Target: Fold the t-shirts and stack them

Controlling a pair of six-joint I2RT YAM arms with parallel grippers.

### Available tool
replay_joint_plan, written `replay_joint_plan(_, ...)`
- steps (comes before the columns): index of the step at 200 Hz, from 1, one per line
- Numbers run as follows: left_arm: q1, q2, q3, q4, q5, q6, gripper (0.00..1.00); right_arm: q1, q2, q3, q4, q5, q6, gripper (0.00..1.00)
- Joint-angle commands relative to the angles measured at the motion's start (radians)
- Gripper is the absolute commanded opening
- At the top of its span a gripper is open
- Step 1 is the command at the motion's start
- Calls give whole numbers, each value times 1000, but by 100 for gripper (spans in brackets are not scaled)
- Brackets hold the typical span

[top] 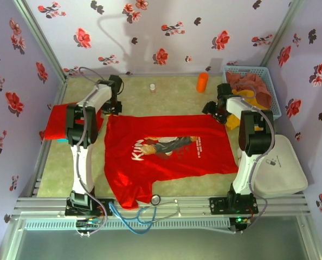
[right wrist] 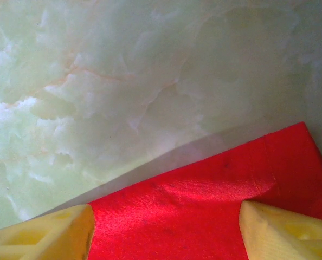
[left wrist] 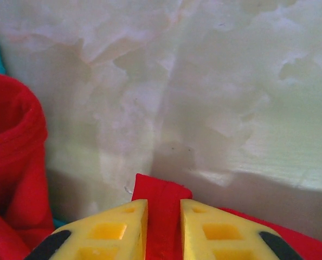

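A bright red t-shirt [top: 166,154] with a picture and white lettering lies spread flat in the middle of the table. My left gripper [top: 113,110] is at its far left corner, shut on a narrow fold of the red cloth [left wrist: 163,208] pinched between the yellow fingers [left wrist: 117,227]. At the far right corner my right gripper [top: 213,110] stands open, its yellow fingers [right wrist: 52,235] wide apart over the shirt's edge [right wrist: 204,206]. A second red t-shirt [top: 56,122] lies folded at the table's left edge, seen as red folds [left wrist: 14,162] in the left wrist view.
A blue basket [top: 275,92] holding dark reddish clothes stands at the back right. An orange cup [top: 203,82] and a small bottle [top: 152,87] stand near the back wall. A white board-like object [top: 280,168] lies at the right. Cables [top: 145,211] trail at the front edge.
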State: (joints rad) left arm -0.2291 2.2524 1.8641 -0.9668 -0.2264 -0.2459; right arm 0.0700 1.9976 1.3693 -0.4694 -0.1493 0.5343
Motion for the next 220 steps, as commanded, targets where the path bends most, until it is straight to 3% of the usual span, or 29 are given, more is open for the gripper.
replay_joint_plan(1, 1, 14, 35, -42, -33, 19, 13, -9, 27, 25, -16, 19, 20, 71)
replay_joint_plan(29, 16, 11, 49, -52, -29, 13, 0, -10, 40, 33, -27, 25, 29, 68)
replay_joint_plan(87, 109, -187, -109, 94, 145, -109, 0, -30, 45, 21, -46, 84, 53, 66)
replay_joint_plan(130, 166, -382, -262, 174, 161, -224, 0, -42, 37, -12, -39, 134, 79, 64)
replay_joint_plan(178, 188, -471, -344, 207, 164, -298, 0, -49, 20, -36, -14, 134, 92, 64)
replay_joint_plan(220, 189, -425, -309, 148, 116, -278, 22, -47, -11, -33, 10, 88, 69, 65)
